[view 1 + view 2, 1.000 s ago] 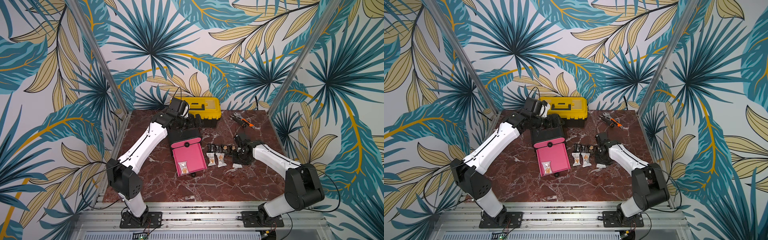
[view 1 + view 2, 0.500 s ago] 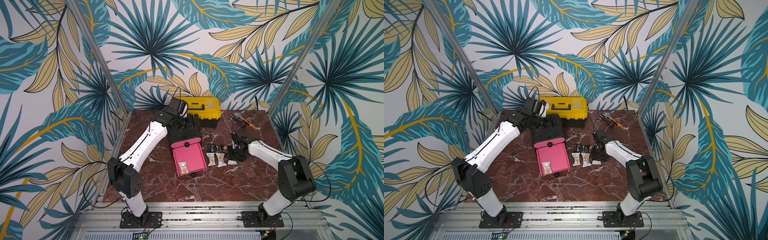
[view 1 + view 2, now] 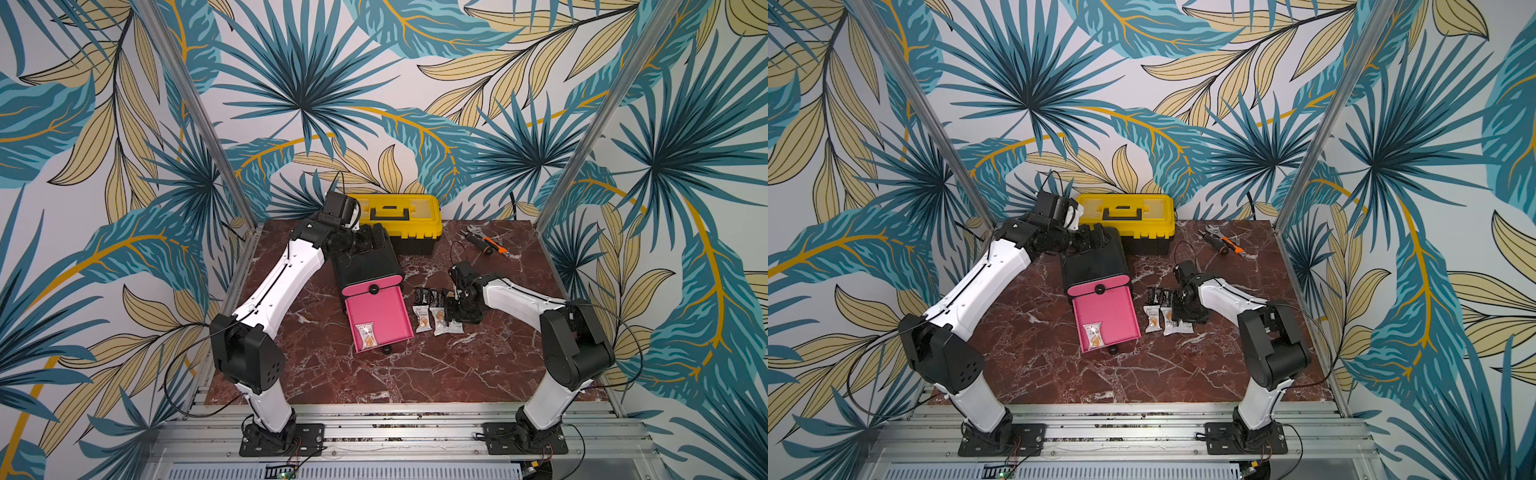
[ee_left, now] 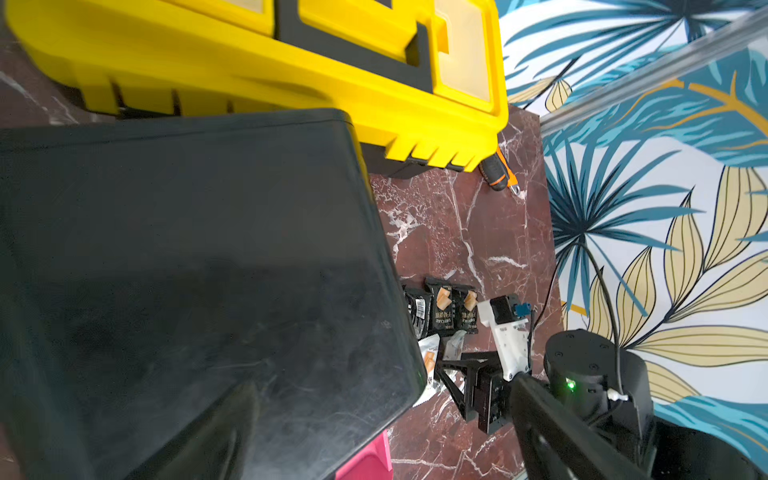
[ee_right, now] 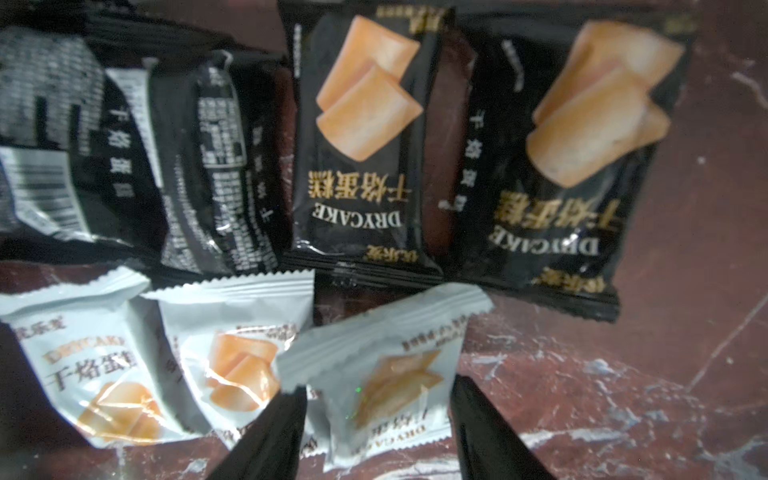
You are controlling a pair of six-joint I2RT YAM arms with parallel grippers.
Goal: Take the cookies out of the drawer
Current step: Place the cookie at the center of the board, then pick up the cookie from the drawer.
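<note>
Left gripper [image 3: 369, 241] sits at the back of the black cabinet [image 3: 365, 266], likely bracing it. Whether its jaws are parted or clamped, cannot tell; the left wrist view shows mostly the cabinet's top. The pink drawer [image 3: 388, 305] is pulled out towards the front, and one white packet [image 3: 366, 336] lies in its front corner, so the task looks nearly done but not finished.

Just right of the drawer, the cookies already out lie on the marble table [image 3: 415, 374]. There is a far row of black packets [image 3: 422, 296], at least three, and a near row of three white packets [image 3: 424, 323].

Right gripper [image 3: 454, 316] hangs low over the rightmost white packet [image 5: 386, 345]. The step in hand reads as set-down and release.

To do it well:
- Lift straight up so the fingers [image 5: 274, 432] don't drag the crinkly wrapper or nudge the neighbouring packet.
- Then swing left over the drawer wall for the last packet and pinch it across its short sides.
- Keep the cabinet braced throughout.

Right claw: the jaws stand apart, roughly mid-width, straddling that packet. One tip overlaps its edge and the other is against its other side. The packet is held between the fingers, being set down.

Yellow toolbox [image 3: 399, 216] and orange-black tools [image 3: 486, 245] sit at the back, away from the action.
</note>
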